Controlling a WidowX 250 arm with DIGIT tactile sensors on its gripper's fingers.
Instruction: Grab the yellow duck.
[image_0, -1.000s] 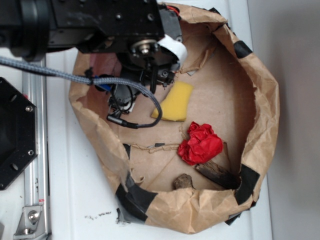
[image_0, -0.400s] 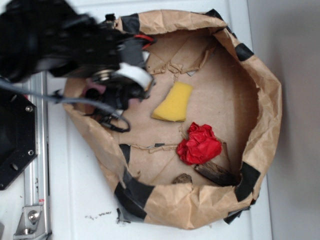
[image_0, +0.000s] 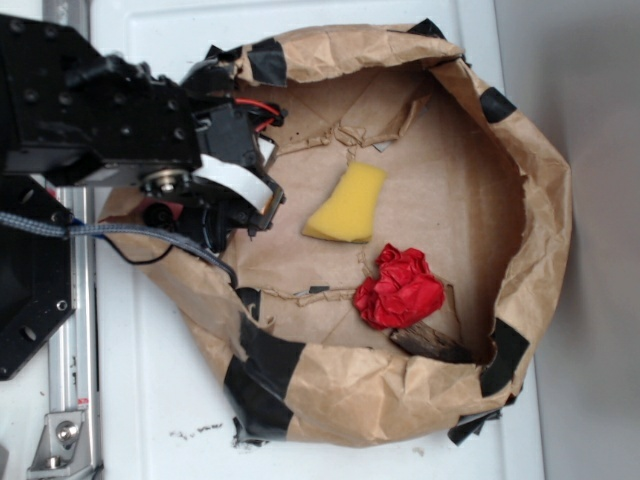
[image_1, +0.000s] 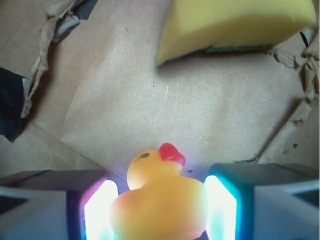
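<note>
In the wrist view the yellow duck (image_1: 159, 197), small and glossy with a red-orange beak, sits between my two lit fingers (image_1: 100, 212) and touches both pads. My gripper (image_1: 160, 212) is shut on it, above the brown paper floor. From the exterior view the gripper (image_0: 225, 212) hangs over the left inner side of the paper bag (image_0: 540, 200), and the arm hides the duck there.
A pale-yellow wedge sponge (image_0: 347, 205) lies mid-bag, just ahead of the gripper in the wrist view (image_1: 235, 22). A crumpled red piece (image_0: 400, 288) and a dark wood chunk (image_0: 430, 343) lie near the front right. Taped paper walls ring the floor.
The arm has swung left from over the bag's middle to its left wall. The bag's front rim has folded inward, covering the small brown lump.
</note>
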